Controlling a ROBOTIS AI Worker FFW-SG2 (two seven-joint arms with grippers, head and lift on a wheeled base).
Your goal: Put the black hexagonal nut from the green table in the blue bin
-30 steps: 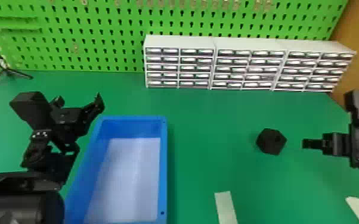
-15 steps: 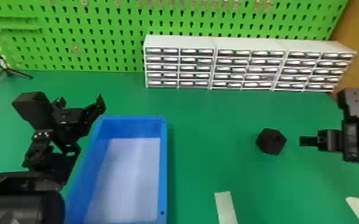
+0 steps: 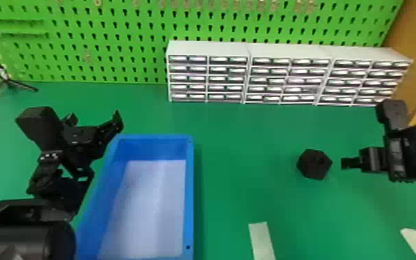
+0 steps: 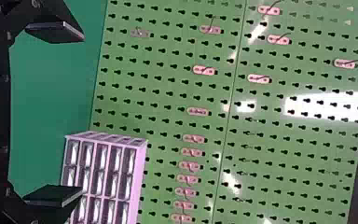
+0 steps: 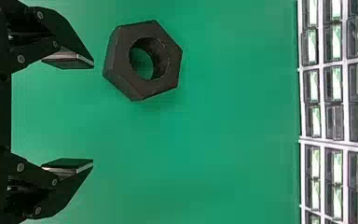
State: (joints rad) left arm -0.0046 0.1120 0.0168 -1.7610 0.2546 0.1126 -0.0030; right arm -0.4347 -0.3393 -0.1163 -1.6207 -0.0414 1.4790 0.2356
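1. Fingers of the right gripper [image 5: 93, 113], at the right of the head frame, stand apart with nothing between them. Those of the left gripper [image 4: 82, 114], at the left of the head frame near the bin's far corner, are likewise parted and empty.
2. Worktop [image 3: 238, 138]: green, spanning the frame and bearing the task's items.
3. Drawer cabinets [image 3: 210, 77]: upper middle to upper right of the head frame, well apart from the nut.
4. Blue bin [image 3: 190, 193]: lower left of centre, no contents seen.
5. Black hexagonal nut [image 3: 314, 164]: right of centre, lying flat on the worktop, hole upward, near the right gripper but outside its grasp.
6. Step in hand, as judged: lining up the right gripper for the pick. The nut sits off the midline, closer to one finger. Recommended: shift toward frame left until the nut is centred, with a slight turn to square the fingers to two opposite flats. Then lower with one finger on each side and close evenly, low on the flats.
7. Risk noted: advancing uncentred could land a fingertip on the nut or push it away.
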